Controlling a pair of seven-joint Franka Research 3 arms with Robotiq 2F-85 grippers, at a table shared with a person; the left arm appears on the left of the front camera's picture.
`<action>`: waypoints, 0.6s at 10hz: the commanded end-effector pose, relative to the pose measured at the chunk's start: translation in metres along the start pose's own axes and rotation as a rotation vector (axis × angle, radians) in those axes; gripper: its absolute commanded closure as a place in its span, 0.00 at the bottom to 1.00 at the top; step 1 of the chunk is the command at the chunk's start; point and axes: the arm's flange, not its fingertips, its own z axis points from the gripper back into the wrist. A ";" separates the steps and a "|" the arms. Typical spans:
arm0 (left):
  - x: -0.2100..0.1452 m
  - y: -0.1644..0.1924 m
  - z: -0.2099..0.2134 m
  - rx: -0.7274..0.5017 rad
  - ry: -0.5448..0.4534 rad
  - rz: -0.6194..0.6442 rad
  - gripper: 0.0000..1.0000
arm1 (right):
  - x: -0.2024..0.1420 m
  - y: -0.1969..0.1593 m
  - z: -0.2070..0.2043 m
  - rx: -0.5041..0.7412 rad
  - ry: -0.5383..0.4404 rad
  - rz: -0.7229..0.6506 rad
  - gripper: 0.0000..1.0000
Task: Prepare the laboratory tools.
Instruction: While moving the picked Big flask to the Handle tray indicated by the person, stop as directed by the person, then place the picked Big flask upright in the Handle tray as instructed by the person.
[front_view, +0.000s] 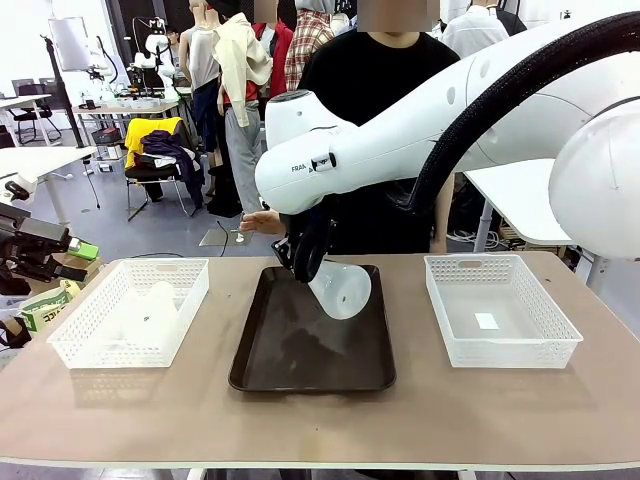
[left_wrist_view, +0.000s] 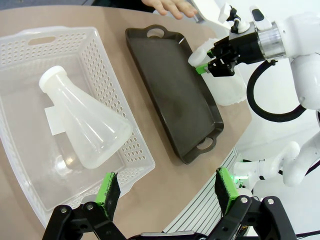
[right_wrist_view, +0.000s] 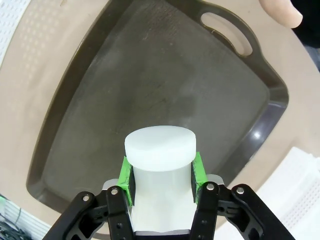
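Right pincer (right_wrist_view: 161, 170) hides the held flask (right_wrist_view: 160, 142) below its neck (base unseen); the person's hand (right_wrist_view: 281, 10) is cropped.

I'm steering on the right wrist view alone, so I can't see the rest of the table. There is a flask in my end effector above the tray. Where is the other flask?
Observer: The other flask lies on its side in the left basket.
Operator: Is the left end effector on it?
Observer: No. The left end effector is open and well clear of that flask.
Operator: How does my flask sit, seen from the front?
Observer: The held flask is tilted, with its base low over the far right part of the tray. I can't tell whether it touches.
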 end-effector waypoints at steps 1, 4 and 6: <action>0.000 -0.001 0.001 -0.016 -0.009 -0.002 0.00 | -0.001 0.000 0.000 -0.002 0.002 0.002 1.00; 0.000 -0.001 0.001 -0.016 -0.009 -0.002 0.00 | -0.001 0.000 0.000 -0.002 0.002 0.002 1.00; 0.000 -0.001 0.001 -0.016 -0.009 -0.002 0.00 | -0.001 0.000 0.000 -0.002 0.002 0.002 1.00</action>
